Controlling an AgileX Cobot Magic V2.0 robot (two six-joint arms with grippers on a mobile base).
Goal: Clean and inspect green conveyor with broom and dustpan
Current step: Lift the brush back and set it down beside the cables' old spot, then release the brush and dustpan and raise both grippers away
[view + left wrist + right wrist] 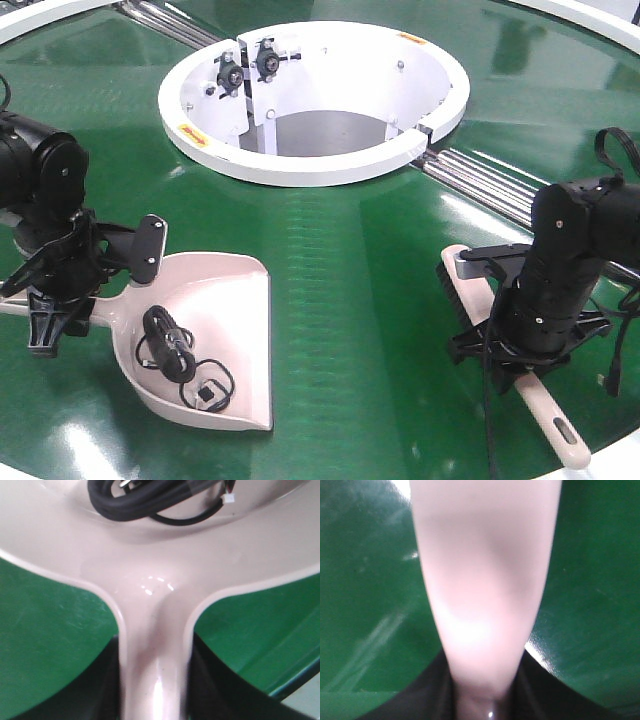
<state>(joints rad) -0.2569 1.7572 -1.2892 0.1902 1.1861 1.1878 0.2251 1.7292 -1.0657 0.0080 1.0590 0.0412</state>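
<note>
— On the conveyor (350,300), how far along are we?
— A black cable (178,358) lies coiled inside the dustpan (235,300), which sits flat at the left. Left fingers (75,695) clamp its handle.
— And the broom (545,410)?
— Lying at the right, well apart from the dustpan, right fingers (545,695) closed round its handle. No other debris shows, so I'd judge sweeping nearly done; emptying and inspection are left

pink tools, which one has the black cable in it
The dustpan, the wide scoop: a coiled black cable lies inside it. The broom is a narrow brush with nothing on it.
</note>
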